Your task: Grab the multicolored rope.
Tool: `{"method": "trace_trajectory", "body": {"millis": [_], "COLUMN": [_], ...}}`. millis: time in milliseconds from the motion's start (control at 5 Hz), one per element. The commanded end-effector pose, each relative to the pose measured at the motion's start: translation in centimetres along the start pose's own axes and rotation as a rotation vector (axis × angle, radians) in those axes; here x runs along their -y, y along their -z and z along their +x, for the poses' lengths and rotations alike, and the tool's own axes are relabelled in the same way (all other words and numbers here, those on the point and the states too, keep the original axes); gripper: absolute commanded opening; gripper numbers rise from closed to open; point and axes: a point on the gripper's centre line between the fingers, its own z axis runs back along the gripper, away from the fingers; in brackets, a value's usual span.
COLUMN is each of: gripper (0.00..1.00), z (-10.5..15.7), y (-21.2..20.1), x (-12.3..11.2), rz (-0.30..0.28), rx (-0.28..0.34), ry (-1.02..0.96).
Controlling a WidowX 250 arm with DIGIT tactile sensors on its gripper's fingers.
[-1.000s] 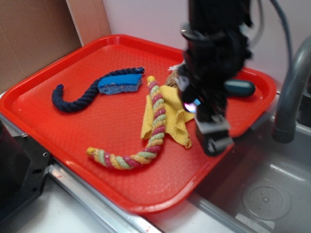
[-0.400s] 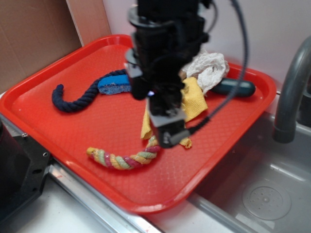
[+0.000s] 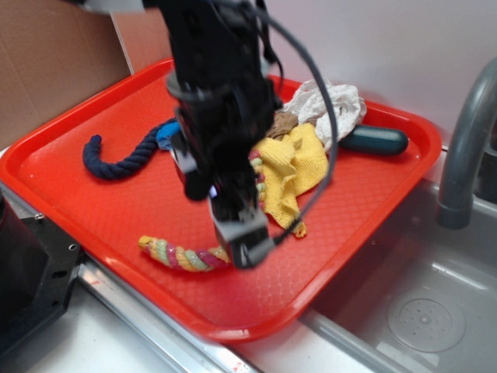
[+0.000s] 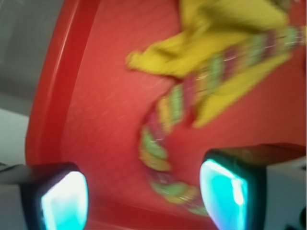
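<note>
The multicolored rope (image 3: 182, 256) lies on the red tray (image 3: 93, 202), near its front edge, in a curve: its near part runs left to right, then it bends and goes toward the far side, over the yellow cloth (image 3: 289, 169). The gripper (image 3: 242, 239) hangs above this bend, so the arm hides the middle of the rope in the exterior view. In the wrist view the rope (image 4: 165, 124) runs between the two fingertips (image 4: 64, 201), and its long axis goes away from the camera and crosses the line between them. This is a good relation for a grasp, I think; the next move needs mainly a descent, with only small correction. The jaws stand wide apart and hold nothing.

The wrist picture is blurred, so I cannot tell the height above the rope. The navy rope (image 3: 124, 158) lies to the left, its far end close to that of the multicolored rope. Behind the arm are a crumpled pale cloth (image 3: 330, 105) and a dark handle (image 3: 377, 140), partly hidden.
</note>
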Motion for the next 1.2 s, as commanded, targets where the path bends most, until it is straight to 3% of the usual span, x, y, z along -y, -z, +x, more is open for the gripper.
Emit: {"method": "trace_trajectory", "body": {"millis": [0, 200, 400, 600, 1000], "gripper": [1.0, 1.0, 0.88, 0.0, 0.0], "z": [-0.8, -2.2, -2.7, -3.0, -4.0], "y": [3.0, 2.7, 3.3, 3.5, 3.9], "x": [1.2, 0.4, -0.1, 0.1, 0.5], "rz": [-0.091, -0.092, -0.108, -0.104, -0.084], "rx": [-0.036, -0.04, -0.056, -0.062, -0.09], "ry": [0.055, 0.02, 0.018, 0.019, 0.022]}}
